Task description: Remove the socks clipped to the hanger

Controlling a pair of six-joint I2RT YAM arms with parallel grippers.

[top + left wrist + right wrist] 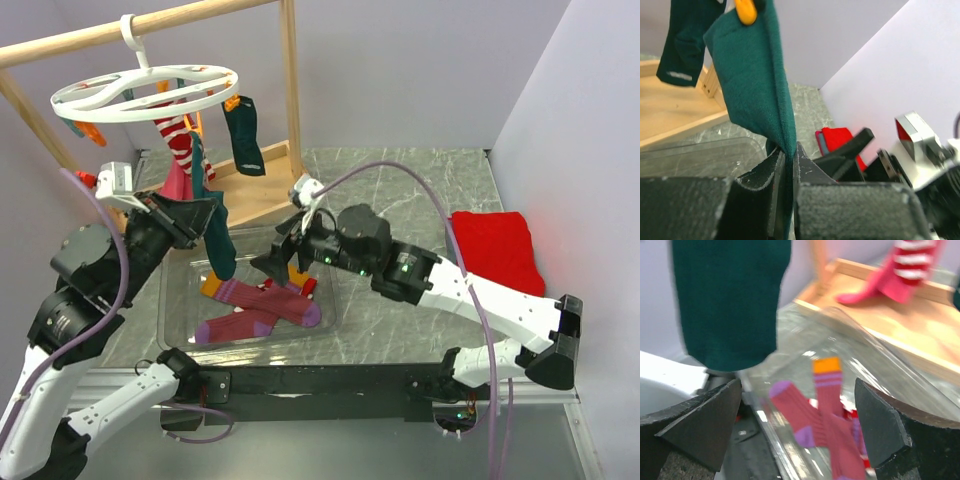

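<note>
Nearest the arm bases, a clear bin sits on the table and holds the purple-maroon socks, which lie crossed with their orange cuffs toward the far side. Above the bin's far edge the right gripper hangs with its jaws spread wide and nothing between them. To the left, the left gripper is clenched on the dark teal sock, whose toe dangles over the bin while its top is clipped to the hanger. Beyond, the hanger carries a red-and-white striped sock, a magenta pink sock and a second teal sock, and hooks over the rail of the wooden frame. A red cloth lies well apart at the right. The left wrist view alone shows the pinch: the dark teal sock runs down from an orange clip into the narrow slit between the fingers. The right wrist view alone shows the right gripper parted directly over the purple-maroon socks, with a scrap of red and white under them, though blurred.
</note>
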